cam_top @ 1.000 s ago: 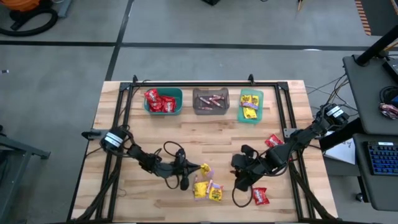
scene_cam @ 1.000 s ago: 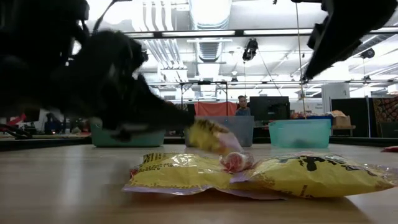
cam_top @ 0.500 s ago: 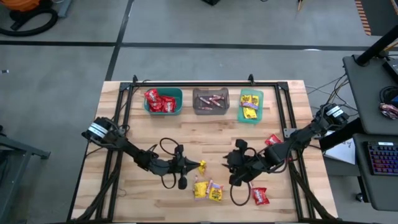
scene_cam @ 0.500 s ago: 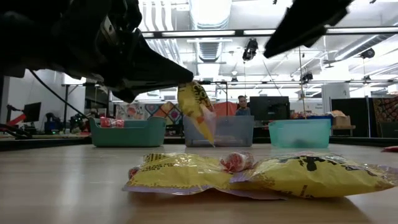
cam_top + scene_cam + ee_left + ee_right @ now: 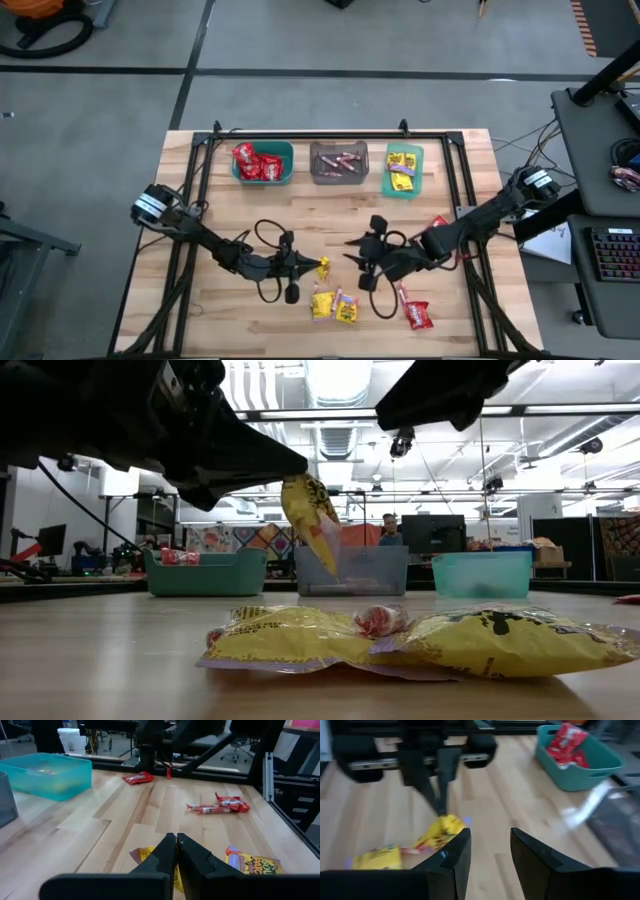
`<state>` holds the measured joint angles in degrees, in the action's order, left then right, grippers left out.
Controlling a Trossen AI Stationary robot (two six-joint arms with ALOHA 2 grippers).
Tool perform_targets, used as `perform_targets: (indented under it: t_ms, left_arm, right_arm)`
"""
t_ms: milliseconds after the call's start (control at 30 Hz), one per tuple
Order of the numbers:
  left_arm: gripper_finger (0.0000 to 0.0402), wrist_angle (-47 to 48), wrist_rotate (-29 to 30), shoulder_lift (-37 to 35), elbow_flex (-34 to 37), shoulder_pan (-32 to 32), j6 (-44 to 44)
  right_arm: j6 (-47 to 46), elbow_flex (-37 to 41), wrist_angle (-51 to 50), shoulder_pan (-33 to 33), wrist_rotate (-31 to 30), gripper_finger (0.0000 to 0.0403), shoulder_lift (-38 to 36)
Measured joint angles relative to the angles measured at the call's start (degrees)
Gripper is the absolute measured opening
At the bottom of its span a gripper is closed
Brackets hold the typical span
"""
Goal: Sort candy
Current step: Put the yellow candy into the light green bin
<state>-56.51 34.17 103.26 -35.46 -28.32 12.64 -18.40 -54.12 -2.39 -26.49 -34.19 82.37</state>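
Candy sorting is at the carry step: one yellow packet [image 5: 323, 266] hangs pinched in the closed left end effector [image 5: 316, 265], lifted clear of the desk [image 5: 200, 330] above the remaining pile. Right end effector [image 5: 352, 262] hovers nearby, fingers parted, empty. Next, I judge, comes handing the packet over to the right end effector.

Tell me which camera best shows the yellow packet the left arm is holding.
The low view: the yellow packet hangs clear above the table, pinched in the left end effector. The high view shows only a small yellow speck. The right wrist view shows it blurred. The left wrist view hides it mostly behind the fingers.
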Motion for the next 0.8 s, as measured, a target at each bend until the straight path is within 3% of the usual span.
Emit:
perform_targets:
  t_ms: [333,800]
  left_arm:
    - [0.0,0.4,1.4,0.0,-3.1,0.0,-2.0]
    - [0.0,4.5,2.9,0.1,-6.6,0.1,-4.2]
  right_arm:
    - [2.1,3.1,12.5,1.4,3.7,0.013,5.7]
    - [1.9,3.1,13.4,1.6,4.9,0.013,9.2]
